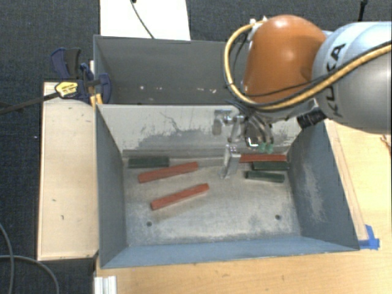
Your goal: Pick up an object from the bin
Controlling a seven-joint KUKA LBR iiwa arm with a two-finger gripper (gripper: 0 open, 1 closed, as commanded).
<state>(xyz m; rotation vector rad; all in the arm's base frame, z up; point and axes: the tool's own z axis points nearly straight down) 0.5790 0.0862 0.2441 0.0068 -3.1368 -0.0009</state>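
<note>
Red bar [266, 158] lies just beside gripper [236, 159]: approach step. Gripper opening cannot be told. Next: straddle, close.

My gripper [232, 164] is down in the bin [202, 225], near its back wall. A red bar [269, 158] lies just beside it.

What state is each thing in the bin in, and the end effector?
end effector: low in the bin, by the back wall.
front red bar: flat on the floor, lying alone.
left green bar: flat, along the back wall.
left red bar: flat, slanted, beside the left green bar.
right red bar: flat, right of the end effector.
right green bar: flat, before the right red bar.
</note>
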